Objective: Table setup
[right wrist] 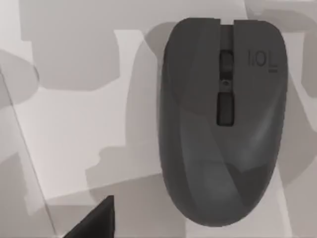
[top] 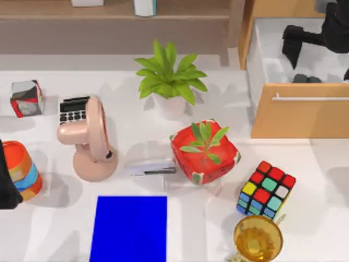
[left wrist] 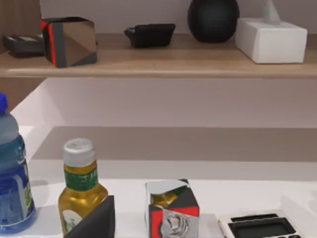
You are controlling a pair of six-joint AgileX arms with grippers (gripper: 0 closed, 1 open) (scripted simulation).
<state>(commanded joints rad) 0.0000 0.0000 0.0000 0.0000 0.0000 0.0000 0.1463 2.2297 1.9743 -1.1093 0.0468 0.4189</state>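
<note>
Right end effector [top: 305, 46] hangs inside the open wooden drawer [top: 299, 112] at the tabletop's right rear; whether its fingers are parted or closed cannot be told. Directly beneath its wrist camera lies a dark grey computer mouse [right wrist: 223, 119], flat on the drawer's pale floor, button side up. My judgement: the arm is stationed above the mouse in order to lift it out, and the drawer stands open for that purpose.

Left end effector [top: 8, 180] sits at the tabletop's left edge, just beside an orange, blue and red striped cup [top: 23, 169]; its finger state likewise cannot be told.

Outward on the white tabletop [top: 316, 169], a flat blue rectangular mat [top: 131, 228] lies at the front, bare, and is the probable destination for the mouse. Near it are a silver stapler [top: 151, 167], a pink desk fan [top: 90, 142] and a red potted plant [top: 204, 153]. A multicoloured puzzle cube [top: 266, 191] and an amber glass cup [top: 258, 239] stand at the front right. They crowd the carry path and call for clearance.
</note>
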